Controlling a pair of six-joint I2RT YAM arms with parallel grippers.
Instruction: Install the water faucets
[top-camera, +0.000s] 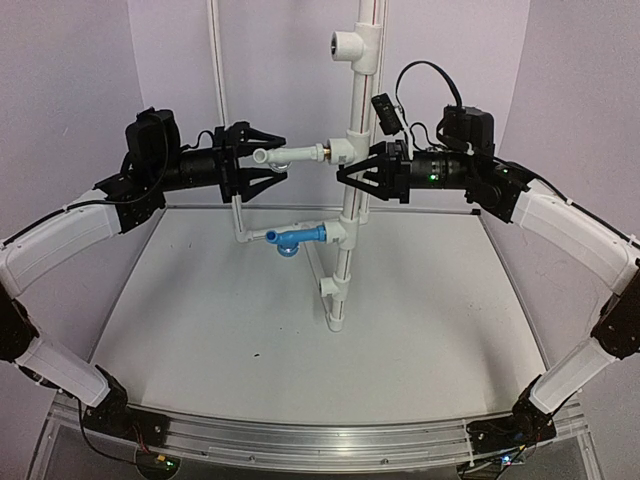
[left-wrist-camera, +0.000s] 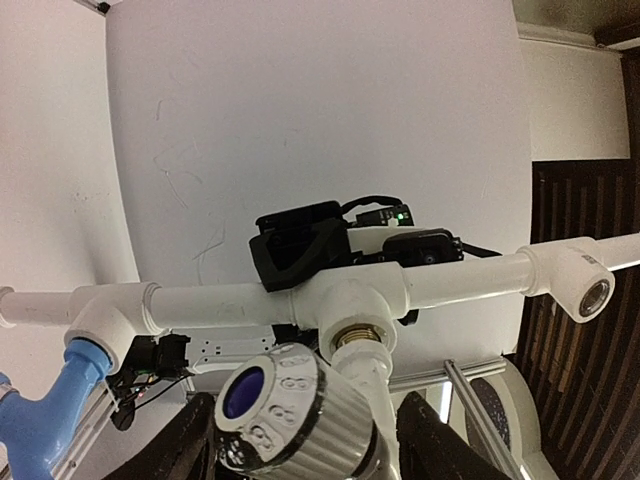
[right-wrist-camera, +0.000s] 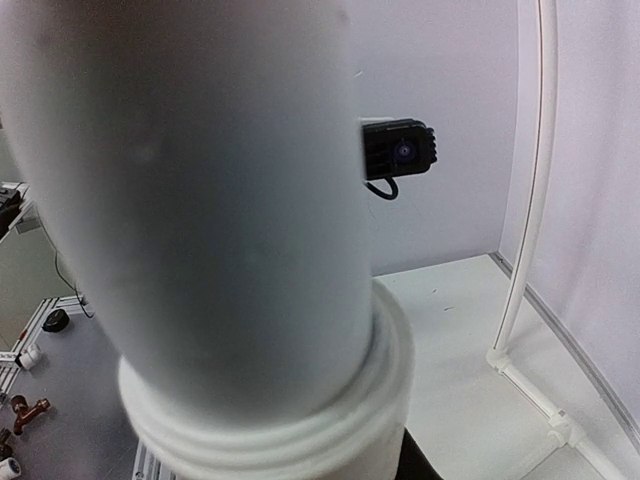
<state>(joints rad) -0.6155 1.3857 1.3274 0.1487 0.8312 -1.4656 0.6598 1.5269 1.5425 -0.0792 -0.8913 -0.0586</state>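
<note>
The white faucet sticks out leftward from the middle T fitting on the vertical white pipe. In the left wrist view its ribbed knob fills the foreground, and its stem enters the brass-threaded fitting. My left gripper is open, its fingers on either side of the faucet with gaps. The blue faucet sits in the lower fitting and also shows in the left wrist view. My right gripper is open around the vertical pipe, which fills its view.
The top T fitting has an empty round opening. A small black camera hangs beside the pipe. A thin white pipe frame stands at the back. Small loose fittings lie off to the left. A metal rail edges the table.
</note>
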